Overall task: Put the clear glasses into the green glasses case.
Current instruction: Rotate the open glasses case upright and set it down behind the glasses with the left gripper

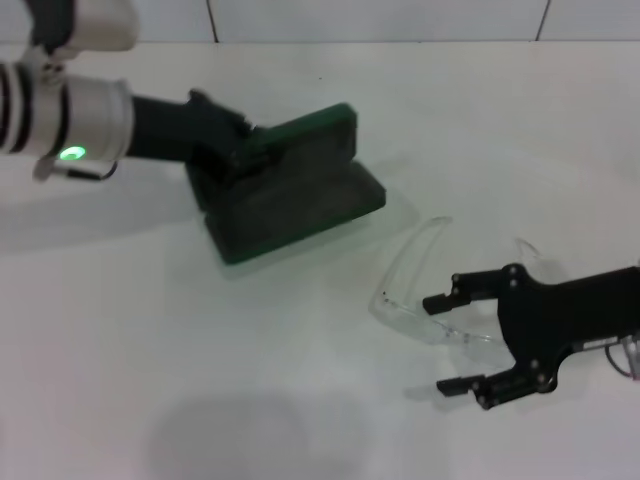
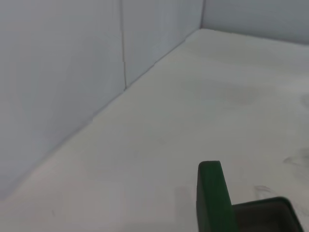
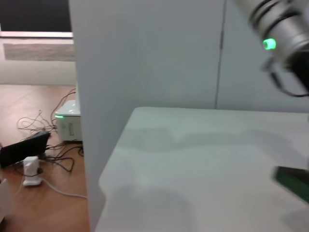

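The green glasses case (image 1: 300, 205) is held open in the air left of the table's middle, its lid (image 1: 315, 135) raised. My left gripper (image 1: 235, 145) reaches in from the upper left and grips the lid at its left end; the left wrist view shows the lid's edge (image 2: 212, 198) close up and the dark inside of the case (image 2: 265, 215). The clear glasses (image 1: 415, 270) lie on the table right of the case, arms pointing away from me. My right gripper (image 1: 443, 345) is open above the table, one finger on either side of the near lens edge.
The white table (image 1: 150, 330) has a pale wall (image 1: 380, 18) along its back. In the right wrist view, a grey panel stands between the table's edge (image 3: 108, 164) and a wooden floor with cables and a small white box (image 3: 67, 123); the left arm (image 3: 285, 38) shows there too.
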`<state>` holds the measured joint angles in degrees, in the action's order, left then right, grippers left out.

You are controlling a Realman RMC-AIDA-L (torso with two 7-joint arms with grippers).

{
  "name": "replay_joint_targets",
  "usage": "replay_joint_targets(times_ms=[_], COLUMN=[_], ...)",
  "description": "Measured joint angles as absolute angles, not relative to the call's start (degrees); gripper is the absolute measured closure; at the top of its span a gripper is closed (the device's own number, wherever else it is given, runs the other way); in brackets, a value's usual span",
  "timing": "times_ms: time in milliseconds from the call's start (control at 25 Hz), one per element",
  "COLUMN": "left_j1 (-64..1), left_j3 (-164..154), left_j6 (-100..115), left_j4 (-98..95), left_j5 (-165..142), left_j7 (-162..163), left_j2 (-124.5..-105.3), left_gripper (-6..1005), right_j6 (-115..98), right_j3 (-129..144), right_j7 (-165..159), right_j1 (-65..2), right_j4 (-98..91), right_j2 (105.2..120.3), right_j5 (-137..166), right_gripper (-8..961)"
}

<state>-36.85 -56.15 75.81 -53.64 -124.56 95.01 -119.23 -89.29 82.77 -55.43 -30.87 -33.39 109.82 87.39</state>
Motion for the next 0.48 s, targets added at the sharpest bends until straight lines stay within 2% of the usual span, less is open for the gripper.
replay_joint_targets(times_ms=[280,480], left_j1=[-47.7,-50.0], left_j3=[-58.2,-59.9], left_j6=[67.5,64.1], left_j4=[-42.9,-39.5], left_j5=[-124.8,-124.8], left_j7=[83.0,78.0], left_j2=[-119.45,-119.62], left_gripper=[784,779], right_j6=[-89.2,-89.0], right_j3=[82.9,82.9], right_j7=[-54.3,-54.0], right_j1=[-30.6,-30.4], right_j4=[-32.7,-32.6], right_j2=[111.06,111.43], right_j5=[88.1,88.8], right_gripper=[192,192])
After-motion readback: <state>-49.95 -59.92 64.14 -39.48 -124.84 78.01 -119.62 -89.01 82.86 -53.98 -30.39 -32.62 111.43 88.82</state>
